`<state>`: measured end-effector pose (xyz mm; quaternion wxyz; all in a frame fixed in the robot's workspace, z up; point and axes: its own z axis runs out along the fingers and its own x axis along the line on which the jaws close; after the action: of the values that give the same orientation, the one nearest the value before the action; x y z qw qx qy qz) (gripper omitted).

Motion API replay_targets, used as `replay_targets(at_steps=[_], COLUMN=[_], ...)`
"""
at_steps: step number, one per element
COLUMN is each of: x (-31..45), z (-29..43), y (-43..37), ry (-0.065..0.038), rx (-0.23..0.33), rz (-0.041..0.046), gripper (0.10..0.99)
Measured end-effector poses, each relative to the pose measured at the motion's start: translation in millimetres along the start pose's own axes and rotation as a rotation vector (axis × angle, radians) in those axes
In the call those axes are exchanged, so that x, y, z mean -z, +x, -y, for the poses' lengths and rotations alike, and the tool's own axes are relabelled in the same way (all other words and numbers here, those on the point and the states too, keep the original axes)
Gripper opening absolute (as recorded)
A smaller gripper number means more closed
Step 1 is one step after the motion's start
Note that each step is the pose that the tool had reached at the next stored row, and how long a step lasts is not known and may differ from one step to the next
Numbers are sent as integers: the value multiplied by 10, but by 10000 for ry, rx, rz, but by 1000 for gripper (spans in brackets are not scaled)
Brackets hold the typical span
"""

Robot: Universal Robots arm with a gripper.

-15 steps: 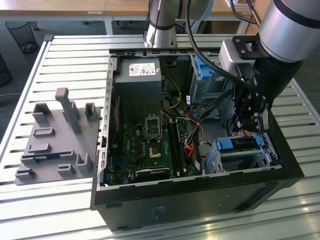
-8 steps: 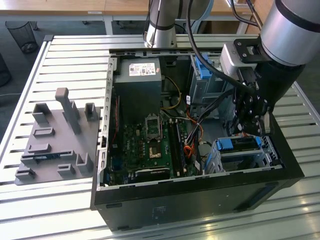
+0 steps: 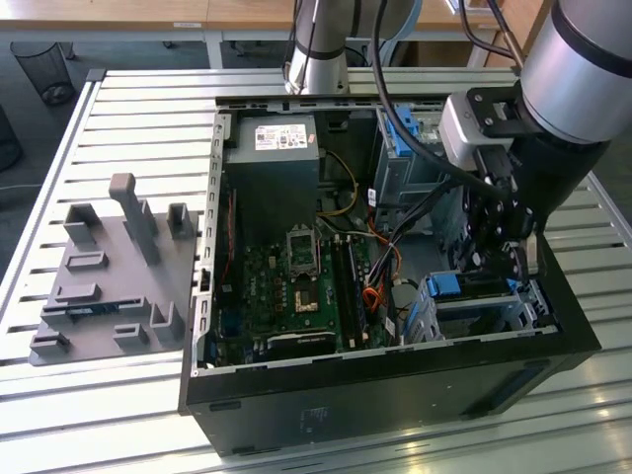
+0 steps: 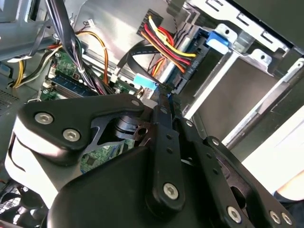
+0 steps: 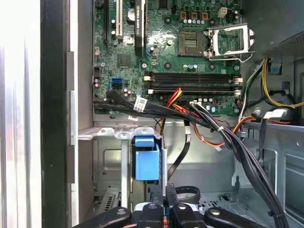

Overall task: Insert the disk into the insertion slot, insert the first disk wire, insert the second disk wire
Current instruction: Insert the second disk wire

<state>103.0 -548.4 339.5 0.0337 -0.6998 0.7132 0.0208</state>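
Tool (image 3: 499, 259) low over insertion slot (image 3: 474, 314), grip unclear, disk orientation not discernible

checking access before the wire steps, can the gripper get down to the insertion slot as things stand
Probably yes: the gripper hangs just above the insertion slot, and the loose cable bundle lies toward the motherboard, not over the cage opening.

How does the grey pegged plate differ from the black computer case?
The grey plate is low and plain grey; the computer case is a deep black box packed with a circuit board and cables. The tool reaches into the case; the plate lies apart from it. Both rest on the slatted table.
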Motion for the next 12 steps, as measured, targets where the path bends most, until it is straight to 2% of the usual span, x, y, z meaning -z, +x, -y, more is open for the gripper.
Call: replay_targets(at_steps=[4, 12], x=[-12, -43], z=[7, 41], y=[26, 29], ry=[-2, -2], rx=[0, 0], rz=[65, 67], gripper=[149, 149])
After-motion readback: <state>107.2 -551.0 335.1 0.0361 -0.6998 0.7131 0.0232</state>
